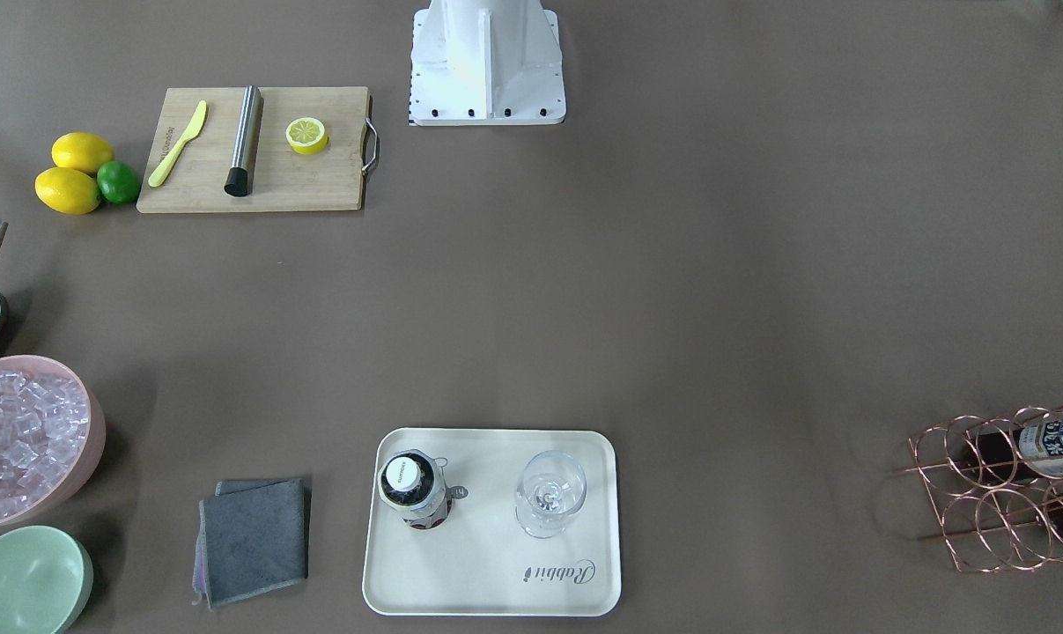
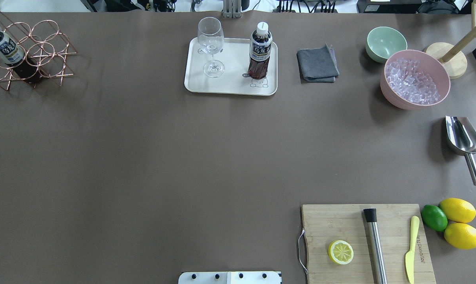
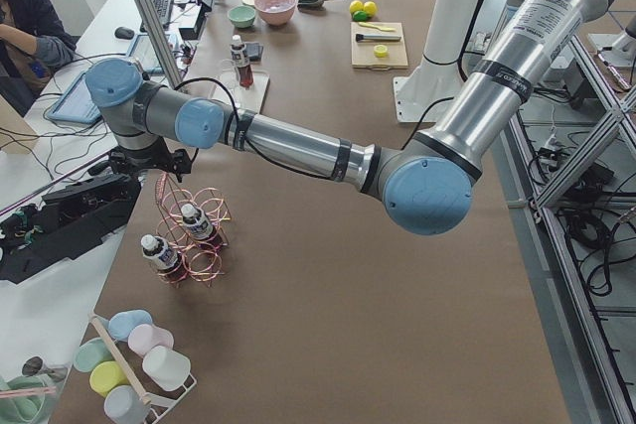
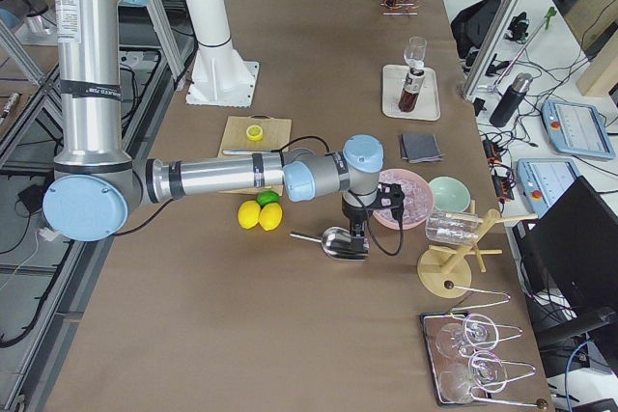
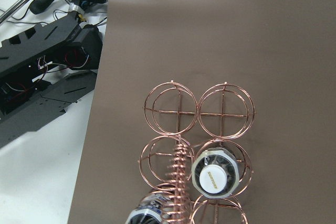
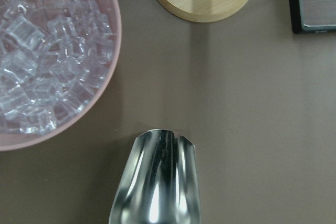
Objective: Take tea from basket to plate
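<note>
Your left arm lies stretched out almost level over the tabletop, with its wrist bent down, so the left gripper hangs right above the basket. This gripper appears only in the side view, and its jaws are open. The left wrist view looks straight down on the coil handle and the ring cells, and no fingers are visible there. Your right arm reaches low across the other end of the tabletop. Its wrist also points down, and the right gripper hovers over the metal scoop, beside the pink bowl of ice. It is open too. One tea stands upright on the plate, just above the bear drawing, with a wine glass near it on the same plate, not touching. Two bottles alike sit in cells of the basket, next to the handle. The basket stands close to the tabletop's edge on your left, and black equipment lies just past that edge. Between the basket and the plate the brown surface is wide and bare, and so is the whole middle. The grey cloth lies just beside the plate on its other side.
</note>
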You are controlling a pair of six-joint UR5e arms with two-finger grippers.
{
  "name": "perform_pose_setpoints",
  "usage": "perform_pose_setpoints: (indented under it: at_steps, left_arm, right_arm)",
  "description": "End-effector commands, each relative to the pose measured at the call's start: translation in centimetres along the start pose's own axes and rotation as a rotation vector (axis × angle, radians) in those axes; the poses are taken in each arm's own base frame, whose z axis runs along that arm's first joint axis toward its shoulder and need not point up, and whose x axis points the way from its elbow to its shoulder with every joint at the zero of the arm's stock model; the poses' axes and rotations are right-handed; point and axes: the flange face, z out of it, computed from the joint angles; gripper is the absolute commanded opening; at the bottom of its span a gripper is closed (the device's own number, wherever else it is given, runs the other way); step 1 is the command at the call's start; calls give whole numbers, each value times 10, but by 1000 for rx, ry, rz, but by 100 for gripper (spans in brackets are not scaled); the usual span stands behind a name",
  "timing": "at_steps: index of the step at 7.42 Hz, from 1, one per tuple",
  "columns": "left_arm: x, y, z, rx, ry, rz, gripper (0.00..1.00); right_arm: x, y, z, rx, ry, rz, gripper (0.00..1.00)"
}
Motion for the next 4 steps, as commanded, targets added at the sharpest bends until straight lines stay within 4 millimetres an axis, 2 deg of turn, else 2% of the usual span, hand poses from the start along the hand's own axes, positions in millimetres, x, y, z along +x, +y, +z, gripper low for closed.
perform_pose_setpoints:
  at_steps: [1,2,3,4]
  left_arm:
    - [56,27,-13,-42,51,-447,98]
    - [88,43,-9,-54,51,-679,98]
    - [112,62,0,-71,58,-925,98]
    - [132,89,19,-104,82,-1077,98]
  right_arm:
    - [54,21,0,-47,-108,67,100]
    - [65,29,1,-52,-107,91,100]
    - [67,28,5,-53,-102,94,100]
    - [68,30,6,-55,-111,96,100]
